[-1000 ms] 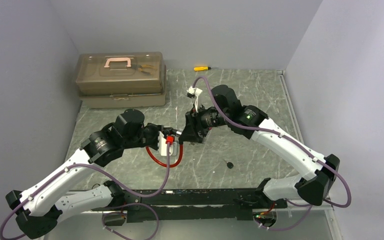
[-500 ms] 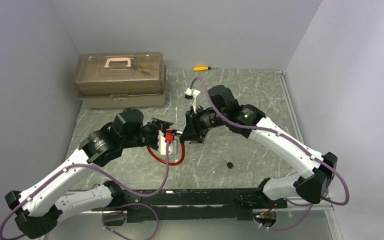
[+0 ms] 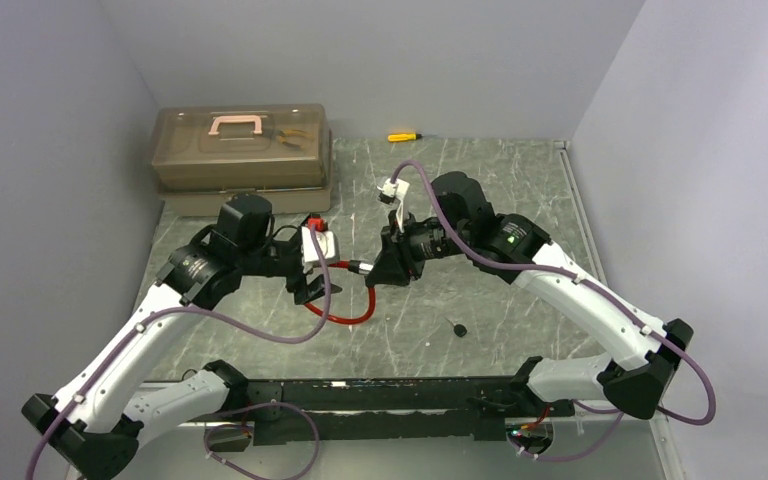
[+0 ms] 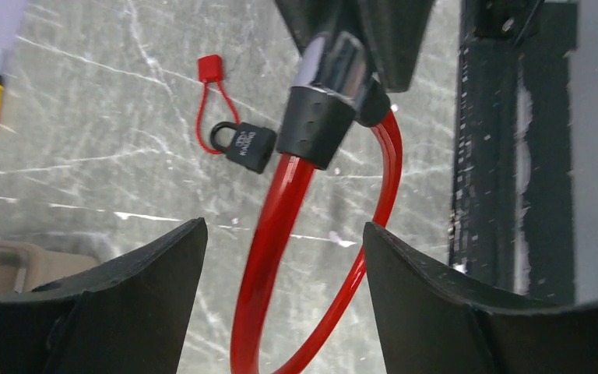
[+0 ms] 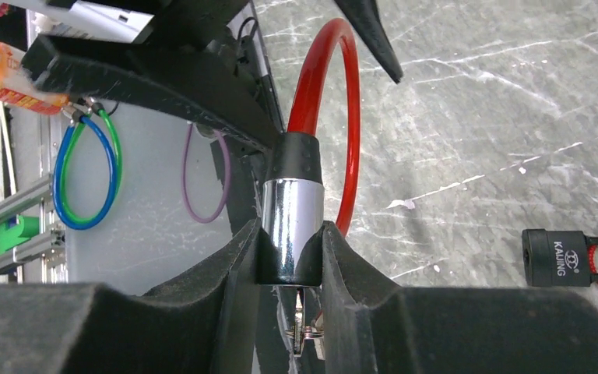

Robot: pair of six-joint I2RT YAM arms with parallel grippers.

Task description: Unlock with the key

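Note:
A red cable lock point(image 3: 348, 312) hangs in a loop, its chrome cylinder point(image 5: 292, 226) capped by a black collar. My right gripper point(image 5: 290, 269) is shut on that cylinder, one finger on each side. The key point(image 5: 302, 331) with its ring sticks out of the cylinder's near end, between the fingers. In the top view the right gripper point(image 3: 375, 272) holds the lock above the table's middle. My left gripper point(image 4: 280, 234) is open; the red cable point(image 4: 269, 257) passes between its fingers without touching them. From above, the left gripper point(image 3: 322, 266) sits just left of the cylinder.
A small black padlock point(image 4: 243, 146) with a red tag point(image 4: 209, 67) lies on the marble table point(image 3: 520, 190), right of the cable loop. A brown toolbox point(image 3: 243, 158) stands at the back left. A yellow screwdriver point(image 3: 404, 136) lies by the back wall.
My left gripper has opened. The right gripper has closed on the cylinder and keeps it raised.

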